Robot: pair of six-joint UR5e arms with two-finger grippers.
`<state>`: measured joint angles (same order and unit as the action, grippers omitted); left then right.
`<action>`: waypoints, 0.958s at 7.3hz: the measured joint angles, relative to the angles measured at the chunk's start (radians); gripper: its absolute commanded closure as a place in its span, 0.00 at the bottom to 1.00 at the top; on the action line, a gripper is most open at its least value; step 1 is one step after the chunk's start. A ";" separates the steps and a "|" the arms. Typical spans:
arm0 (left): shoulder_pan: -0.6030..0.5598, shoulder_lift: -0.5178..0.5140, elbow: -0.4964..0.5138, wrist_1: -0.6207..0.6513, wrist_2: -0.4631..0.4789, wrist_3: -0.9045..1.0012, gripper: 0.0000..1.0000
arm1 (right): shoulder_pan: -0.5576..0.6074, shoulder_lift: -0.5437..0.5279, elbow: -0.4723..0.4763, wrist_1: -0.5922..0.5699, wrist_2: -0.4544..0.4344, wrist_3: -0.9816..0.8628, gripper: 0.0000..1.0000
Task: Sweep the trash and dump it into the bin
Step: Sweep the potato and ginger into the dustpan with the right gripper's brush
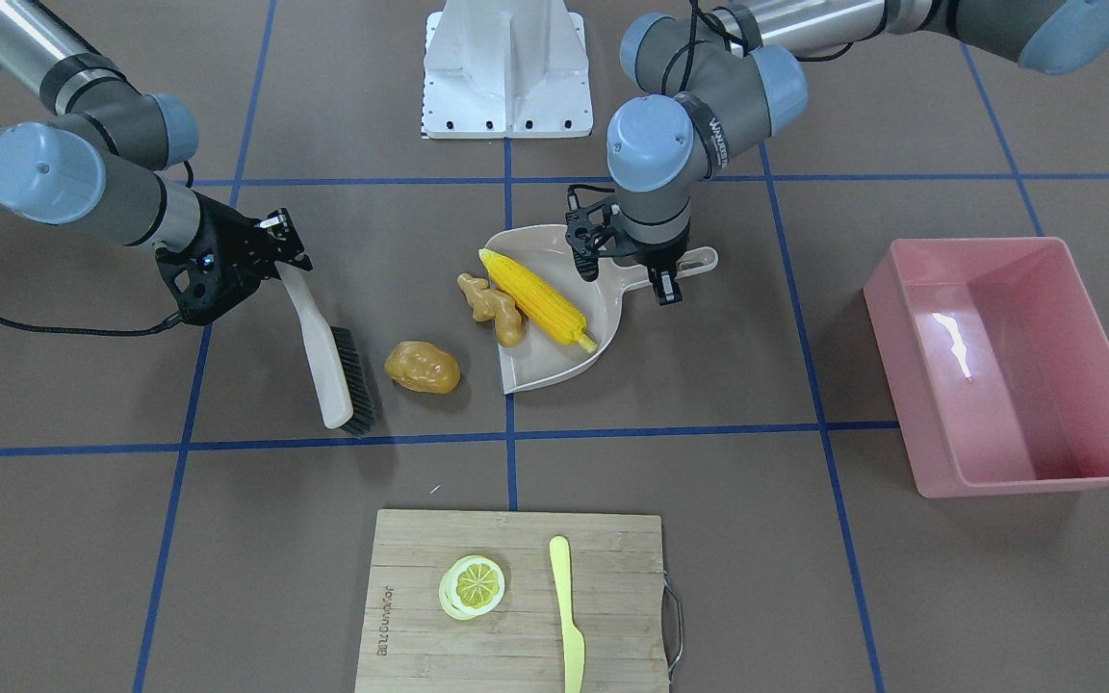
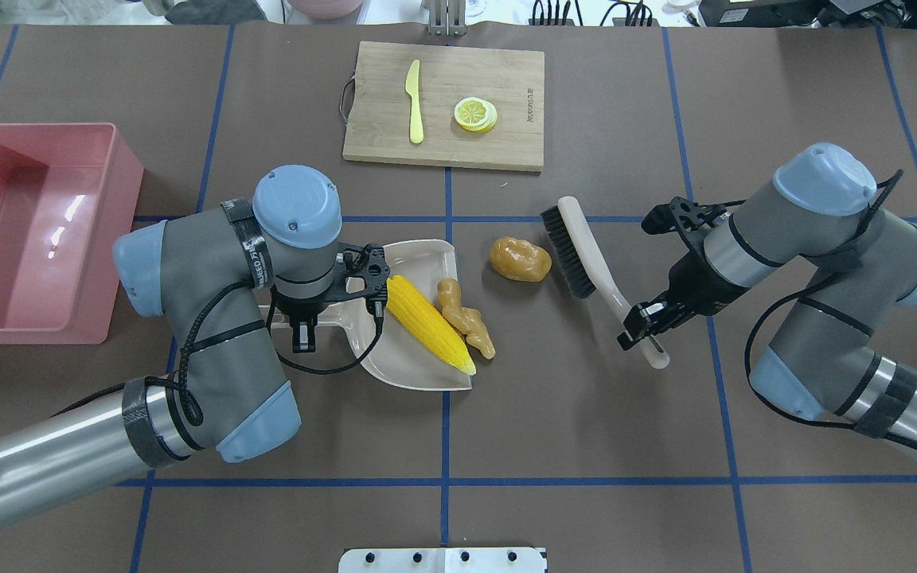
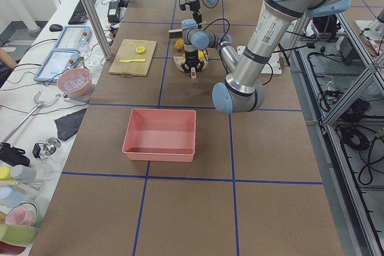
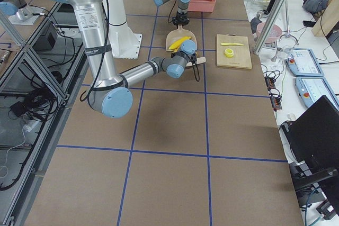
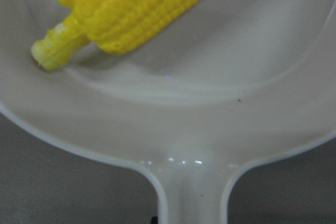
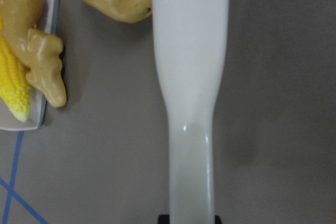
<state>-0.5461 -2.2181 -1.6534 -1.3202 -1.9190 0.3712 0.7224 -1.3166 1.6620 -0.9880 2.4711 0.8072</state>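
Note:
The yellow corn cob (image 2: 428, 322) lies inside the beige dustpan (image 2: 419, 259). The tan ginger root (image 2: 465, 317) lies across the dustpan's open lip, beside the corn. The brown potato (image 2: 520, 259) sits on the table between the dustpan and the brush (image 2: 578, 247). My left gripper (image 2: 303, 330) is shut on the dustpan's handle. My right gripper (image 2: 643, 322) is shut on the brush's handle, with the bristles on the table just beside the potato. The pink bin (image 2: 29, 231) stands empty at the overhead view's far left, beyond my left arm.
A wooden cutting board (image 2: 498, 135) at the table's far side carries a lemon slice (image 2: 474, 114) and a pale yellow plastic knife (image 2: 415, 103). The white robot base plate (image 1: 506, 67) is at the near middle edge.

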 measured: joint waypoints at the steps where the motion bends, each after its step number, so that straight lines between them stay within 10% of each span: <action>1: 0.000 0.000 0.002 -0.003 0.000 0.000 1.00 | -0.026 0.010 0.000 -0.001 -0.001 0.026 1.00; 7: -0.001 0.001 0.001 -0.014 0.000 0.001 1.00 | -0.136 0.139 -0.005 -0.097 -0.079 0.144 1.00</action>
<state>-0.5475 -2.2174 -1.6519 -1.3347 -1.9187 0.3725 0.5860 -1.1777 1.6572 -1.0850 2.3916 0.9513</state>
